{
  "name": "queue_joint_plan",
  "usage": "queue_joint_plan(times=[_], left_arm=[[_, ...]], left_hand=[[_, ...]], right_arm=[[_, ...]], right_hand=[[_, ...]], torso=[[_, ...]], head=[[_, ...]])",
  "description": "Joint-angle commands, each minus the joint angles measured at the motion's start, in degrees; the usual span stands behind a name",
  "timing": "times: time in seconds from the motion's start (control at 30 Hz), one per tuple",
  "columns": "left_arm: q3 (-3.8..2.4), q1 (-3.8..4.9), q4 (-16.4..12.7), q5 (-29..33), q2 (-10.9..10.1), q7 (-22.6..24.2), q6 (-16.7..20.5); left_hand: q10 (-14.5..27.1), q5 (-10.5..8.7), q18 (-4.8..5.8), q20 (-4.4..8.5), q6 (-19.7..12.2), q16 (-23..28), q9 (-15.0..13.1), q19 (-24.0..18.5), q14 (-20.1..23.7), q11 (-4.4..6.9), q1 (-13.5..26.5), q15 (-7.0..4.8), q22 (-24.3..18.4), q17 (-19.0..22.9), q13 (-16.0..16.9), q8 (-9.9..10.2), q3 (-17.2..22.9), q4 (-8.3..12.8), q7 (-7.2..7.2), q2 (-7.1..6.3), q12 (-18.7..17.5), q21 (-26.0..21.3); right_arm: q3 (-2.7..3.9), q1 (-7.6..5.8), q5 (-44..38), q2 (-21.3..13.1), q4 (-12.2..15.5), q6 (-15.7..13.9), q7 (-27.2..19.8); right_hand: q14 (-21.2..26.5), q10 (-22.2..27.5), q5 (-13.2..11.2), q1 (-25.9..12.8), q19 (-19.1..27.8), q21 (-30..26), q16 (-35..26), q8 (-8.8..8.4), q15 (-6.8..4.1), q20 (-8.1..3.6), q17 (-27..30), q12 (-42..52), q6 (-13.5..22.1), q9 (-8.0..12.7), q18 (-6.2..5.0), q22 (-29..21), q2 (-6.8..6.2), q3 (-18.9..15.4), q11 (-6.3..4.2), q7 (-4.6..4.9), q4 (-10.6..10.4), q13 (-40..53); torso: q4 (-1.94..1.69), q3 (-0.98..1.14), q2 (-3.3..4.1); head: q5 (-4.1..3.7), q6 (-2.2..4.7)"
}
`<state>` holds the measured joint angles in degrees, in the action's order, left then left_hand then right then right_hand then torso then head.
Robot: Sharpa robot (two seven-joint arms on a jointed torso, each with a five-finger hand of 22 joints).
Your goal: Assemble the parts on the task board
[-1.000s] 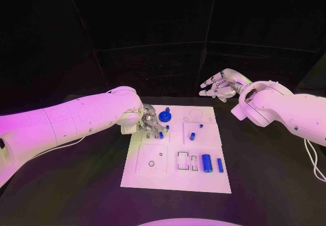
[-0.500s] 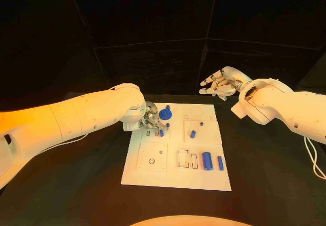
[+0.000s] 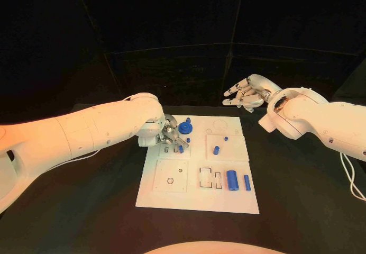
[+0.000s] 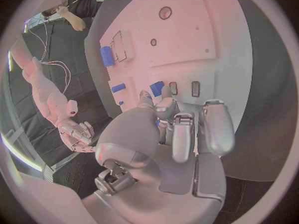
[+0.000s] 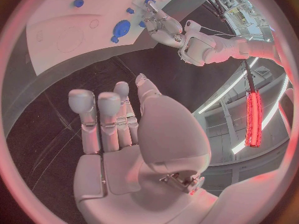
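Several small blue parts lie or stand on the white task board, which rests in the middle of the black counter. The parts look like hard plastic pegs and cylinders: light, stiff, prob. smooth and a bit slippery, so they can roll or tip if pushed from the side. Best hold, I judge, is a pinch across the round body near its middle, w/ fingertips on opposite sides; the thin pegs need a very fine pinch.

The left robot hand is low over the far-left part of the board, fingers curled down beside a short blue peg and near the blue disc w/ knob. In the left wrist view its fingers bend toward a small blue piece, but I cannot tell if it holds anything.

The right robot hand hovers well apart from the board, beyond its far-right corner, fingers loosely spread and empty.
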<state>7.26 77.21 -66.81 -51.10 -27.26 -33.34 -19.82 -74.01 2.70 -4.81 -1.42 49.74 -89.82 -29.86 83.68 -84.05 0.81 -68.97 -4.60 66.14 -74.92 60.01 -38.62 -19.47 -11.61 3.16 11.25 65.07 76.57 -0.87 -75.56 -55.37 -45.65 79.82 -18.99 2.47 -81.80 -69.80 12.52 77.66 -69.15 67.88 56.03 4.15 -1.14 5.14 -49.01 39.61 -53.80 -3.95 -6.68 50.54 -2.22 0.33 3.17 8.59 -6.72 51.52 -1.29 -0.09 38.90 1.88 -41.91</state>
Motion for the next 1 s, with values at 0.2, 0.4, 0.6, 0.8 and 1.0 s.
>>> queue_joint_plan(times=[0.2,0.4,0.6,0.8,1.0], left_arm=[[-0.04,0.12,0.13,-0.33,0.27,-0.69,-1.48],[-0.04,0.12,0.24,-0.34,0.48,-0.68,-1.64],[-0.04,0.12,0.24,-0.34,0.64,-0.49,-1.8],[-0.04,0.12,0.25,-0.34,0.67,-0.34,-1.73],[-0.04,0.12,0.19,-0.34,0.68,-0.06,-1.32]], left_hand=[[-0.2,0.14,0.43,-0.03,-0.47,-0.18,-0.15,-0.23,-5.95,0.16,-0.7,-0.06,0.18,-15.08,0.12,-0.41,0.37,0.16,0.05,-0.22,0.28,0.42],[-0.27,0.14,0.44,-0.03,-0.47,-0.18,-0.37,-0.22,-5.95,0.2,-1.01,-0.08,0.31,-15.08,0.15,-0.7,0.75,0.46,0.01,-0.39,0.37,0.51],[-0.21,0.14,0.43,-0.02,-0.73,-0.18,-0.72,-0.29,-5.95,0.21,-1.93,-0.09,0.33,-15.08,0.0,-1.07,1.65,1.38,0.0,-0.77,0.32,0.52],[-0.13,0.15,0.39,-0.02,-0.94,-0.18,-0.92,-0.38,-5.95,0.2,-2.6,-0.09,0.2,-15.08,-0.15,-1.26,2.47,2.06,0.01,-0.86,0.24,0.44],[-0.01,0.18,0.35,0.01,-1.39,-0.18,-1.2,-0.52,-5.95,0.29,-4.78,-0.15,0.1,-15.08,-0.32,-1.48,4.67,4.0,-0.07,-0.85,0.15,0.35]], right_arm=[[0.06,-0.13,-0.21,0.13,-0.02,0.58,-0.2],[0.06,-0.13,-0.21,0.26,-0.11,0.69,-0.21],[0.06,-0.13,-0.21,0.37,-0.19,0.78,-0.23],[0.05,-0.12,-0.32,0.43,-0.26,0.9,-0.24],[0.05,-0.12,-0.38,0.58,-0.39,1.04,-0.35]], right_hand=[[-0.62,0.15,0.19,0.29,-0.36,-0.17,-0.24,-0.11,-0.01,-0.03,-0.06,-0.35,0.46,0.02,-0.93,-0.04,0.17,-0.41,0.13,-0.01,0.03,-0.08],[-0.62,0.15,0.19,0.29,-0.36,-0.17,-0.24,-0.11,-0.01,-0.03,-0.06,-0.35,0.46,0.02,-0.93,-0.04,0.17,-0.41,0.13,-0.01,0.03,-0.08],[-0.62,0.15,0.19,0.29,-0.36,-0.17,-0.24,-0.11,-0.01,-0.03,-0.06,-0.35,0.46,0.02,-0.93,-0.04,0.17,-0.41,0.13,-0.01,0.03,-0.08],[-0.63,0.13,0.27,0.32,-0.38,-0.19,-0.28,-0.1,-0.01,-0.03,-0.05,-0.32,0.45,0.02,-0.92,-0.05,0.18,-0.44,0.13,-0.01,0.02,-0.07],[-0.65,0.13,0.31,0.36,-0.39,-0.21,-0.27,-0.09,-0.01,-0.03,-0.09,-0.31,0.45,0.02,-0.92,-0.06,0.19,-0.43,0.13,-0.02,0.03,-0.07]], torso=[[-0.02,-0.02,0.02],[-0.01,-0.02,0.03],[-0.03,-0.03,0.04],[-0.01,-0.02,0.01],[-0.02,-0.03,-0.01]], head=[[0.03,-0.06],[0.33,-0.1],[0.38,-0.24],[0.39,-0.31],[0.37,-0.38]])
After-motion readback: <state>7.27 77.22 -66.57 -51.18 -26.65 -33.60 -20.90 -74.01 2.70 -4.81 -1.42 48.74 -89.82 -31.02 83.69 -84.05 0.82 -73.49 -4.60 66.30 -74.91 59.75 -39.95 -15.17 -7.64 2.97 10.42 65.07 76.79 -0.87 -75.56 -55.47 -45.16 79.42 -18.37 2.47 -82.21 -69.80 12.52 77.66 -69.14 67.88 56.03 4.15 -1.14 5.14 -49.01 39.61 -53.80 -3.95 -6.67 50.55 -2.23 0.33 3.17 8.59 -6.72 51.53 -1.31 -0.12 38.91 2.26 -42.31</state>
